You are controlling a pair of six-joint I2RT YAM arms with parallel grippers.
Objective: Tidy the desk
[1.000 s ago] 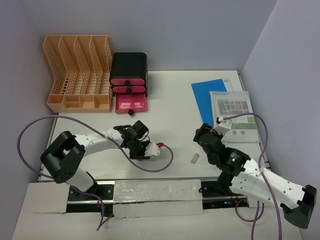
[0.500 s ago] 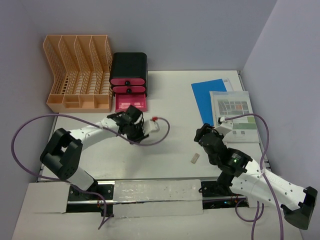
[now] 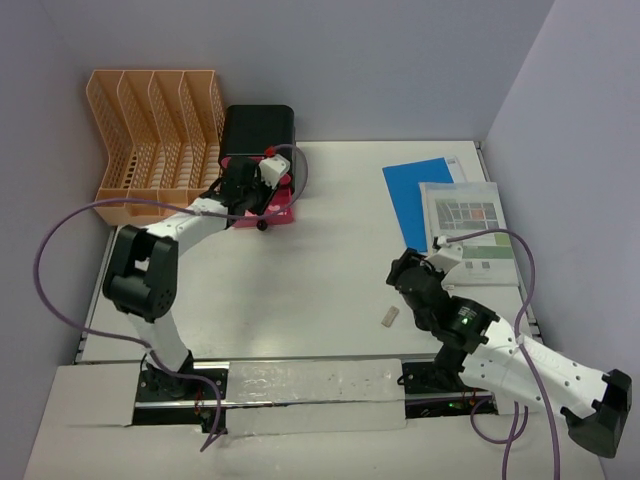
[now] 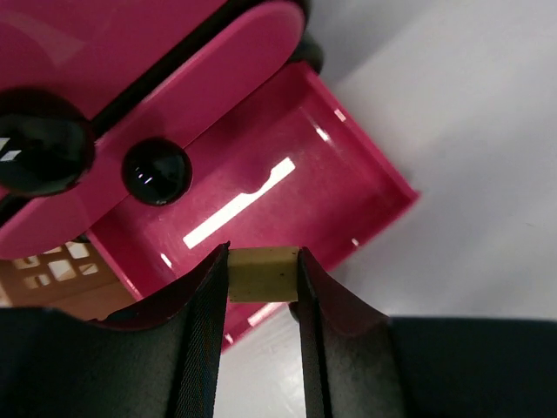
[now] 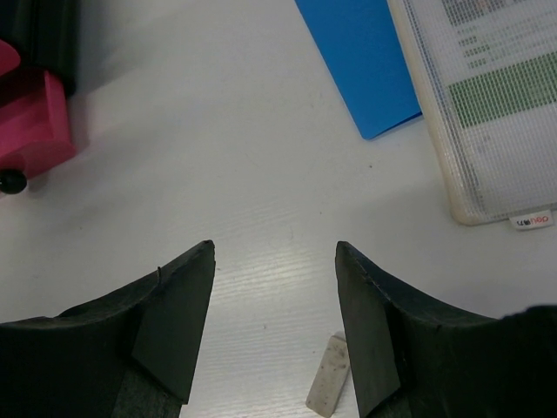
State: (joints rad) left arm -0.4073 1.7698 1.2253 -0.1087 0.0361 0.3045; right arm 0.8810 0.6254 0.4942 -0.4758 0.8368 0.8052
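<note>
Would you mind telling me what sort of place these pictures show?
Probably a robot lab's mock office: a white desk walled on three sides, holding a file rack, a drawer box and a blue folder.

Robotics lab test bay, dressed up as an office: the left arm (image 3: 185,218) and right arm (image 3: 520,365), both white, stand bolted to a metal rail (image 3: 320,385) at the near edge of a white desk (image 3: 330,265). Purple cables (image 3: 39,265) loop from them, and bare lavender-grey walls (image 3: 350,60) box the table in. The props are office stock: a peach file rack (image 3: 150,150), a black box with pink drawers (image 3: 257,128), a blue folder (image 3: 420,195) and a printed sheet in a mesh pouch (image 3: 465,225).
</note>
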